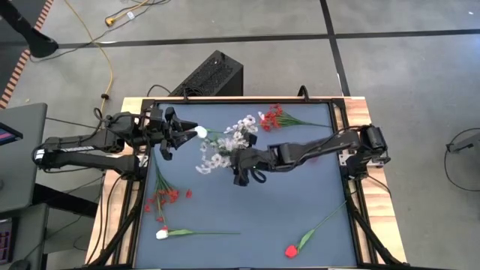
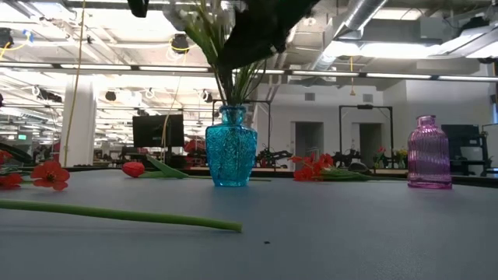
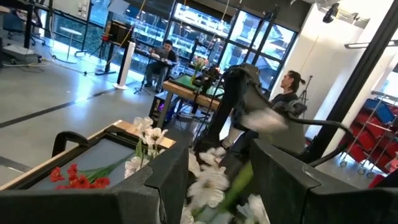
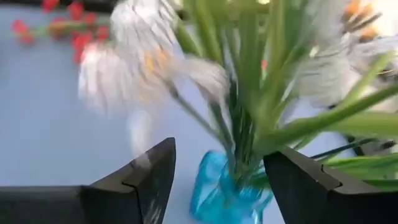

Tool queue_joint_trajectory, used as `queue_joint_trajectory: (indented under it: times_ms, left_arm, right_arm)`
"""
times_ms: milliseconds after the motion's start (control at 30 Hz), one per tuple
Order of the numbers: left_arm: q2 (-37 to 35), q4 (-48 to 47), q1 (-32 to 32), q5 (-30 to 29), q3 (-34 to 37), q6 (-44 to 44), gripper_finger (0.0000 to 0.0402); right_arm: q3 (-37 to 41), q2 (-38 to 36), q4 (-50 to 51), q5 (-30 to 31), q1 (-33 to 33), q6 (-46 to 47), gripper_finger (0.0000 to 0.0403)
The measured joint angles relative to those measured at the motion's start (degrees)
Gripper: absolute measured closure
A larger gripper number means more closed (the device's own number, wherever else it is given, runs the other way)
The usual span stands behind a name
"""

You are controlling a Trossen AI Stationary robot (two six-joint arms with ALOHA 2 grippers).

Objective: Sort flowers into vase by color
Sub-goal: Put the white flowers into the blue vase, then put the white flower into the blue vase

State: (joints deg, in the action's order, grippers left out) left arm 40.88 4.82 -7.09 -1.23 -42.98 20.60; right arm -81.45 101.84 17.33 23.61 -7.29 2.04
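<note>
Hovering over the blue vase (image 2: 231, 155), right gripper (image 4: 217, 180) has jaws spread around the stems of the white flowers (image 1: 225, 144) standing inside. Left gripper (image 1: 180, 135), jaws spread, waits just beside. Red flowers (image 1: 166, 198) lie unsorted on the table (image 1: 247, 217); pink vase (image 2: 429, 152) is empty.

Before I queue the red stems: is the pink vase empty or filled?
Empty. The pink vase stands upright with nothing rising from its neck; the stems are in the blue vase.

no text, label or number can be read in any view. no brand or sign shows either.
</note>
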Motion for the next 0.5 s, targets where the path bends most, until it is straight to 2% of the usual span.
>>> queue_joint_trajectory:
  times_ms: [233, 500]
  left_arm:
    - [0.0, -2.4, 0.0, 1.6, 0.0, 0.0, 0.0240]
    - [0.0, -10.2, 0.0, 11.8, 0.0, 0.5, 0.0240]
  right_arm:
    - [-9.4, 0.0, 19.5, -10.6, -0.7, 2.9, 0.0135]
    - [-16.8, 0.0, 34.0, -21.7, -2.6, 8.8, 0.0135]
